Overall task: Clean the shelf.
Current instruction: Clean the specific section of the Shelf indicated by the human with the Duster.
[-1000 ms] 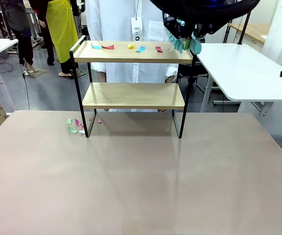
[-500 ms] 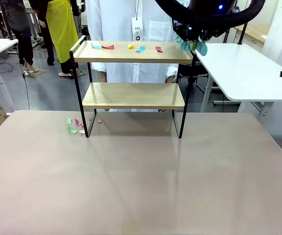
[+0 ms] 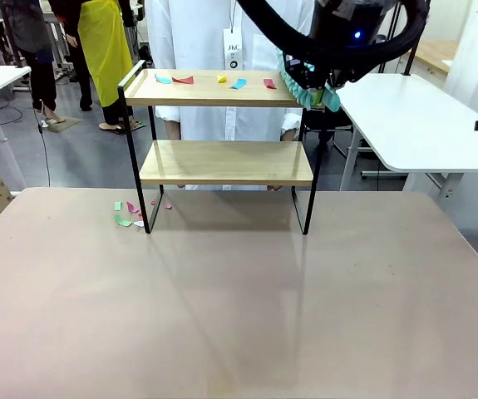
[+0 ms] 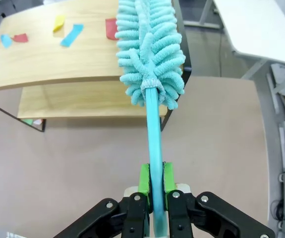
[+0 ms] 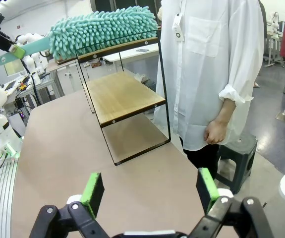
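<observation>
Holding a teal duster (image 4: 149, 54) over the right end of the top board of the shelf (image 3: 222, 162).

The left wrist view gives the grip itself: the left gripper (image 4: 155, 176) has its green pads clamped narrow on the duster's handle. The front view adds the setting: the shelf stands at the far middle of the beige tabletop (image 3: 239, 316), with a person in a white coat (image 3: 222, 33) just behind it. The right wrist view shows the right gripper (image 5: 150, 191) spread wide, holding nothing. Counted: two wooden boards, one duster and five paper scraps (image 3: 221, 79) on the top board (two blue, two red, one yellow). Smaller bits (image 3: 126, 214) lie by the shelf's left foot, too small to count.
</observation>
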